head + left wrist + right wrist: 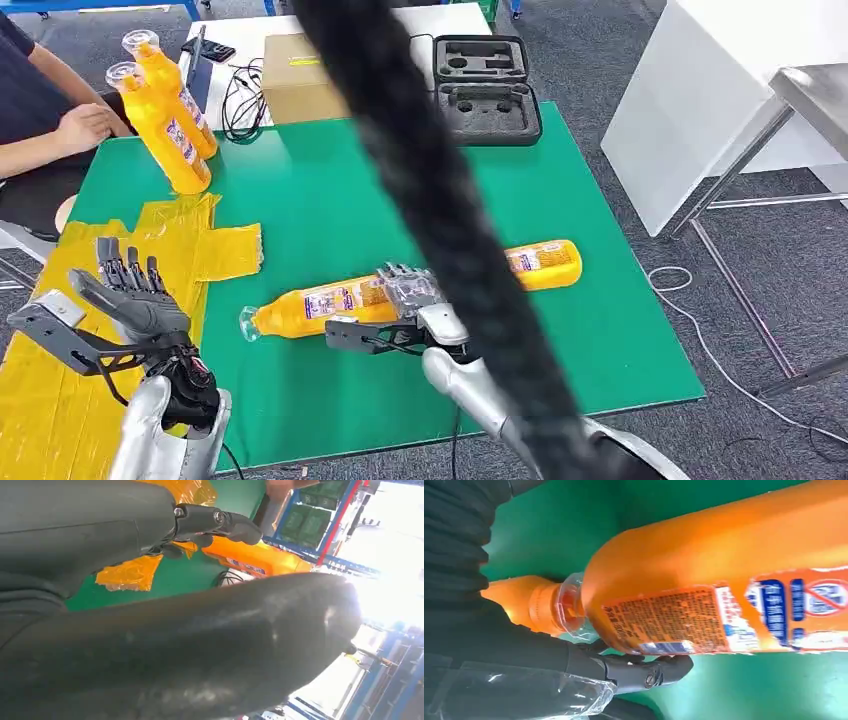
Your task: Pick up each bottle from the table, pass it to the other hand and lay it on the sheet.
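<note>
From the head view, the right hand [408, 292] is over a lying orange bottle [320, 305] on the green desk [330, 190]; the left hand [135, 290] waits with fingers spread over the yellow sheet [60, 400]. The left wrist view shows nothing held. In the right wrist view the fingers [644, 669] are nearly straight beside the bottle. It looks smooth, slippery and quite heavy, so the label middle seems the best place to hold.
</note>
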`<state>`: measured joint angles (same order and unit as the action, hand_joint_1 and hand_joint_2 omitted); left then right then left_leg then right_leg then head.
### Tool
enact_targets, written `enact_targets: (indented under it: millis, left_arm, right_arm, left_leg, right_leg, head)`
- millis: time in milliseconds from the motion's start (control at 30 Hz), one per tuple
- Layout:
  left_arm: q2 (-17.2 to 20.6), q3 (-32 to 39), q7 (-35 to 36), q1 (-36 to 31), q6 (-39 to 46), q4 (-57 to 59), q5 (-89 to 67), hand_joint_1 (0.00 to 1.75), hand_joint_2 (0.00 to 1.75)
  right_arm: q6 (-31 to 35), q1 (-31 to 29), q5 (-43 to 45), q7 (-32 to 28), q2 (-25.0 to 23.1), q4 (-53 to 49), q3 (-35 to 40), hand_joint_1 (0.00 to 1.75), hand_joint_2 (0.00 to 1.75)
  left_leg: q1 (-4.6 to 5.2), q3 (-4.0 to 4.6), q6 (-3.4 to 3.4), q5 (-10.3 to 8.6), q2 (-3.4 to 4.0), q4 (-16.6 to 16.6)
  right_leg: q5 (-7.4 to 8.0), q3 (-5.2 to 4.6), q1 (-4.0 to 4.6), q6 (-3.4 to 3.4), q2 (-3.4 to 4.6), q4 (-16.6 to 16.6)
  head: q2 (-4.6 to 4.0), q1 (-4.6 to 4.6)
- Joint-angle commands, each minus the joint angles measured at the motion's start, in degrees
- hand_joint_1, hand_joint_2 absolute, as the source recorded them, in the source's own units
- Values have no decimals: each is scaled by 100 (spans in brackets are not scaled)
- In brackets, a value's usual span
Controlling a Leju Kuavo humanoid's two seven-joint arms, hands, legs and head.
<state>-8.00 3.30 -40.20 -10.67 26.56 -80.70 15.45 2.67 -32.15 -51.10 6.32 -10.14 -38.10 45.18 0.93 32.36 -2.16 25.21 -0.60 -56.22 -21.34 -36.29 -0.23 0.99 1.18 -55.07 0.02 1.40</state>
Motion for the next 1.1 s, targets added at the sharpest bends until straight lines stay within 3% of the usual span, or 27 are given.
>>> enact_targets:
  millis: [33,333,1100]
  left_arm:
    - [41,-107,20,-259,-8,399,36,0,0]
    - [32,-111,20,-251,-34,389,59,0,0]
    - [25,-129,20,-286,-41,417,66,0,0]
  right_arm:
    - [144,-175,-187,56,-54,425,280,0,175]
    - [369,-197,-700,319,-61,363,326,0,175]
    - [286,-184,-766,320,-96,460,333,0,175]
  left_leg:
    - [-6,-24,17,8,-8,1]
    - [-6,-28,18,13,-5,-2]
    - [-1,-10,10,3,-6,2]
  right_leg:
    - [-11,28,6,-1,-19,2]
    - [-15,32,6,-1,-19,-1]
    - [-5,13,1,0,-14,2]
  head:
    - [0,0]
    - [0,0]
    - [0,0]
